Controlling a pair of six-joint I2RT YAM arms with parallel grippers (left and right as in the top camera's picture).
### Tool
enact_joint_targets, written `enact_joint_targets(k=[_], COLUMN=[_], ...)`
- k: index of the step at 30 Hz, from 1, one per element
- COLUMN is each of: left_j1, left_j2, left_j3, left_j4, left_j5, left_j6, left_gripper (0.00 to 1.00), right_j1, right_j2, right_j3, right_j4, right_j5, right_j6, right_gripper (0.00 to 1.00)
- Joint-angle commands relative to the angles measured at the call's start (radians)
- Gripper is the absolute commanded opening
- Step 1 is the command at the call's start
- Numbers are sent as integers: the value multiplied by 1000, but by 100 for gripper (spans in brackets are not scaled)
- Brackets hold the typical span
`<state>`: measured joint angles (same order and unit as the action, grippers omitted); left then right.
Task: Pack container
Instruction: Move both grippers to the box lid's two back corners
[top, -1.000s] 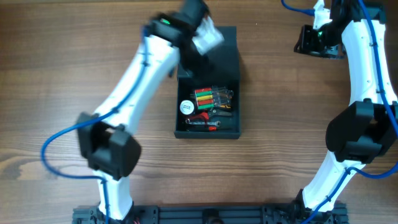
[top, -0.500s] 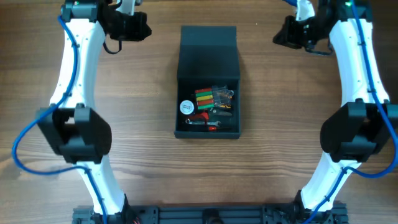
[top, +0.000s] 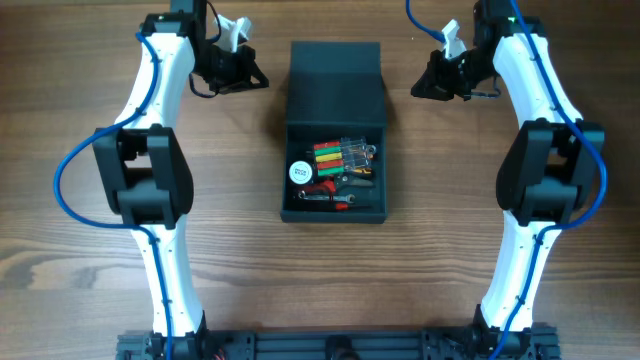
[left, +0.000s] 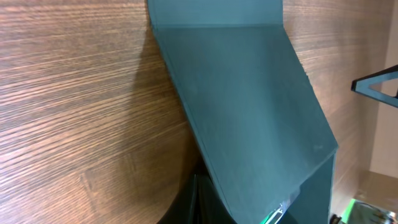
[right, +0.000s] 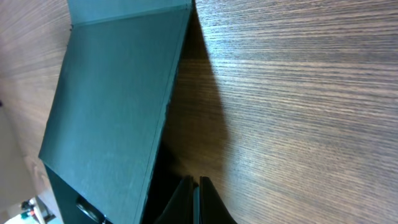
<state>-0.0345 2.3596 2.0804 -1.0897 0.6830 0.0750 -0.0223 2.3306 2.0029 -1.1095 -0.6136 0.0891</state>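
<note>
Looking down from overhead, we are seeing the container (top: 335, 214) sitting at the middle of the desk (top: 440, 260). Its lid (top: 335, 80) is lying open and flat toward 12 o'clock, and the open box body is sitting at the 6 o'clock end.

Inside the body, a white disc (top: 299, 172) is lying at 9 o'clock near the wall. A clear pack (top: 343, 157) of red, green and yellow strips is lying beside it, toward 1 o'clock. Some small red-and-metal tools (top: 325, 193) are lying at 6 o'clock, too small for us to tell apart.

We are finding the left claw (top: 250, 75) hovering at 10 o'clock from the container, apart from it, with its tip pointing at the lid. The right claw (top: 425, 85) is hovering at 2 o'clock, likewise apart and pointing inward.

From the left wrist, we are seeing the fingers (left: 189, 202) pressing together at 6 o'clock, clenched on nothing. The lid is filling the view from 12 to 4 o'clock, and bare wood is showing at 9 o'clock.

From the right wrist, the claw is also looking clenched and empty. There the lid is spreading toward 10 o'clock, and the wood is running out to 3 o'clock.
</note>
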Motion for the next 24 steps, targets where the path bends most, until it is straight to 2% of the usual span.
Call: enact_joint_targets(k=[1, 19, 24], left_j1=[-12, -67, -66], left_j2=[58, 192, 191], left_j3=[1, 1, 2], left_j4=[15, 68, 69], left_j5=[54, 69, 103], left_j6=[-6, -58, -58], left_gripper=[4, 4, 4], right_j1=[2, 76, 77], right_j2=[35, 142, 142], right_j3=[0, 0, 0], right_j4=[18, 32, 24], right_j5=[-51, -106, -229], right_j6=[-8, -16, -92], right_gripper=[4, 4, 4])
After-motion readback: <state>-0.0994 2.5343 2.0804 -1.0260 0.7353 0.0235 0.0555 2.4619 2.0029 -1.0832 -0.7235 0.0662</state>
